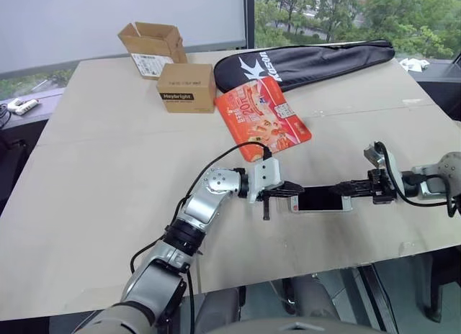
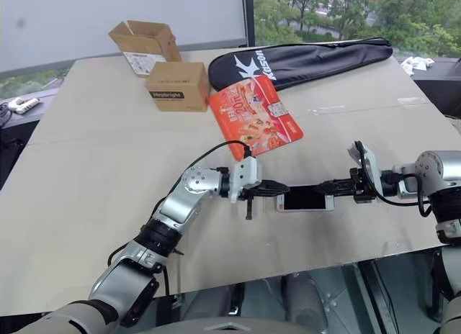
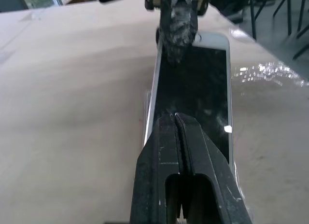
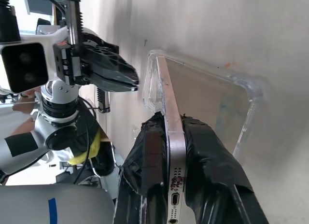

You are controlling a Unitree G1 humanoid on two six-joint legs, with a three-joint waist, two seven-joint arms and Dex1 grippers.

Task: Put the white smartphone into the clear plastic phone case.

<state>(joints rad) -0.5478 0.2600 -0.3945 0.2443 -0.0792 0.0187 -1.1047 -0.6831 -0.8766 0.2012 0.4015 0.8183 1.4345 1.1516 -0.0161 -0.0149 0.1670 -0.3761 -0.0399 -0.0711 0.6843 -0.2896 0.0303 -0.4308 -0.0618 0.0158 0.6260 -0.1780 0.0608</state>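
White and slim, the phone [image 1: 321, 200] lies low over the table [image 1: 108, 175] near its front edge, with its black screen facing up. The right gripper [image 4: 175, 137] pinches the phone's end between its two black fingers. The clear case [image 4: 231, 103] sits right under the phone, and its shiny rim shows past the phone's far corner. The left gripper [image 1: 284, 190] has its fingers pressed tight together with nothing between them. Its tip is at the other end of the phone, but I cannot tell if it touches.

Both arms reach toward each other, almost level, one from each side.

Behind the phone lies a red packet [image 1: 262, 118] with pictures and writing too small to read. Farther back is a shut brown box [image 1: 186, 88] with a black label that seems to say "Heybright". An open box [image 1: 151, 47] with a white sticker stands behind it. A long black bag [image 1: 310, 62] has big white letters, maybe "Kason".

The table is pale brown board. Beyond it are a window with green trees [image 1: 346, 14] and a grey blind.
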